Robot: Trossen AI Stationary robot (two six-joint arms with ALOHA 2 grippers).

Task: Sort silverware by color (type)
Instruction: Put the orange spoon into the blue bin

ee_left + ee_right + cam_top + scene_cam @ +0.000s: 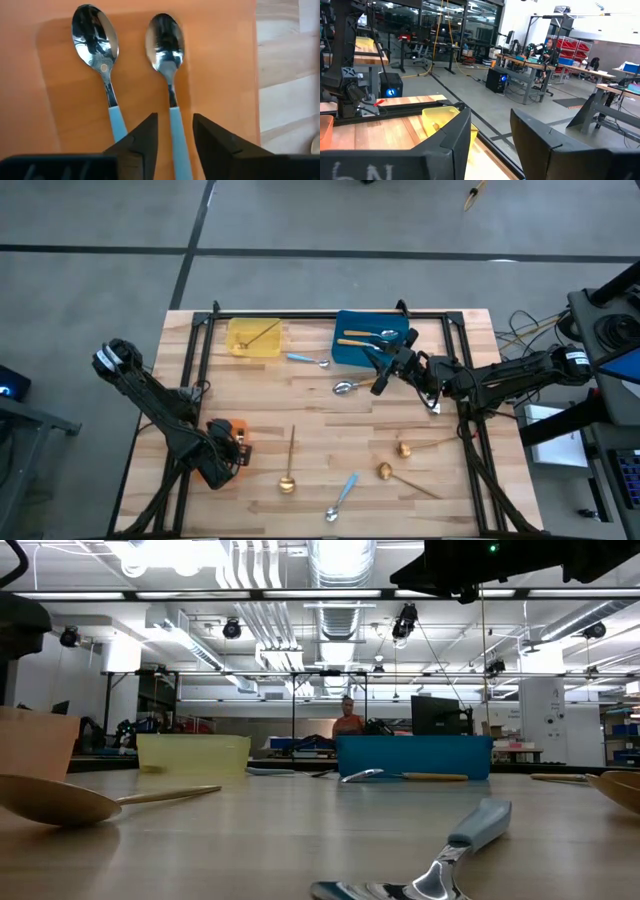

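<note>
Two spoons with silver bowls and light-blue handles (107, 75) (170, 70) lie side by side in the orange tray (220, 60) at the table's near left. My left gripper (175, 116) points down over them, open. Its fingers stand on either side of one spoon's handle (179, 135), which lies flat on the tray floor. My right gripper (385, 375) hangs open and level above the table's middle, near the blue tray (352, 352), with nothing between its fingers (490, 112).
A yellow tray (253, 337) at the far edge holds a gold spoon. The blue tray holds orange-handled spoons (362, 337). Loose on the wood lie blue-handled spoons (308, 360) (343, 497), one spoon (355, 387) under the right gripper and gold spoons (290, 465) (405, 448) (385, 471).
</note>
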